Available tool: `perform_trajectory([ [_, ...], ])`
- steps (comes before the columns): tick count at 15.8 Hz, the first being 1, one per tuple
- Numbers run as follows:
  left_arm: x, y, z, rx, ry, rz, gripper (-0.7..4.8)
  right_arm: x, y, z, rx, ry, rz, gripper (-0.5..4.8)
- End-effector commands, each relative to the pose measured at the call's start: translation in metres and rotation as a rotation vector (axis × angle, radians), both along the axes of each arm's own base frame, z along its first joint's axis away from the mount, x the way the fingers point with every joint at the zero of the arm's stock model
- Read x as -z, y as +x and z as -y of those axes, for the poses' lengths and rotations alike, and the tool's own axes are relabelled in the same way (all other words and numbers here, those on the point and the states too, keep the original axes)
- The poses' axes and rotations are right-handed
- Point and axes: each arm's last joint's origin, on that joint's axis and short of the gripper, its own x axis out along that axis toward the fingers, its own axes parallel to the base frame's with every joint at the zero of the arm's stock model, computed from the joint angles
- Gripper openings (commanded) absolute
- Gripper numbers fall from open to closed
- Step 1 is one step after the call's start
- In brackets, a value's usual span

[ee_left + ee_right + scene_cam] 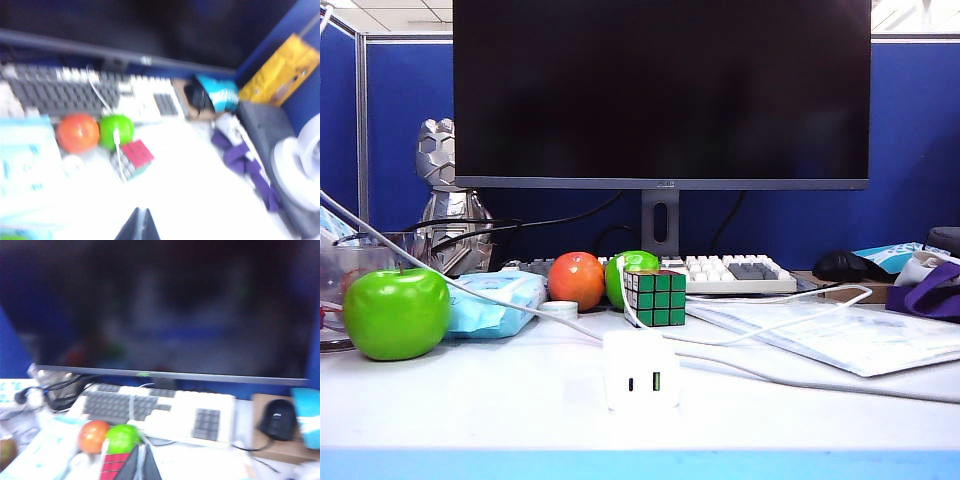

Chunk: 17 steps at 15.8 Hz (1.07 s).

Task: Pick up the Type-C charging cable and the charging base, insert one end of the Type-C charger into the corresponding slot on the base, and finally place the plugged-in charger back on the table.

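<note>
The charging base (640, 372), a small white block, stands on the table (470, 410) near its front edge, ports facing the camera; the slot (630, 383) is the small dark one. The thin white Type-C charging cable (775, 333) drapes over the Rubik's cube and loops off to the right; it also crosses the green apple as a cable (116, 142). Neither gripper shows in the exterior view. My left gripper (139, 212) is shut and empty above bare table. My right gripper (141, 450) is shut and empty, high above the table. The wrist views do not show the base.
A Rubik's cube (655, 297), an orange apple (577, 280) and a green apple (396, 312) stand behind the base. A thicker white cable (470, 285) crosses diagonally. Monitor (660, 90), keyboard (735, 272), mouse (840, 265), blue wipes pack (495, 300) and plastic sleeve (840, 335) surround them.
</note>
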Motion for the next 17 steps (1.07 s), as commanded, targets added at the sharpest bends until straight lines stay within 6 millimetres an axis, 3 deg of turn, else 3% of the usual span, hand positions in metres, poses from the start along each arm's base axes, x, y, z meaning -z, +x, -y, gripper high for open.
perform_trajectory([
  [1, 0.010, 0.008, 0.019, 0.069, 0.020, -0.070, -0.03, 0.000, 0.006, -0.014, -0.071, -0.002, -0.004, -0.06],
  [6, 0.036, 0.018, 0.063, 0.214, 0.057, -0.212, -0.03, 0.007, 0.011, -0.033, -0.166, -0.025, -0.031, -0.06],
  [12, 0.067, 0.020, 0.102, 0.279, 0.075, -0.399, -0.03, 0.008, 0.012, -0.033, -0.150, -0.035, -0.039, -0.06],
  [16, 0.099, 0.022, 0.127, 0.289, 0.142, -0.560, -0.02, 0.010, 0.014, -0.034, -0.150, -0.036, -0.048, -0.06],
  [17, 0.104, 0.022, 0.132, 0.290, 0.149, -0.585, 0.60, 0.010, 0.014, -0.034, -0.150, -0.037, -0.049, -0.06],
])
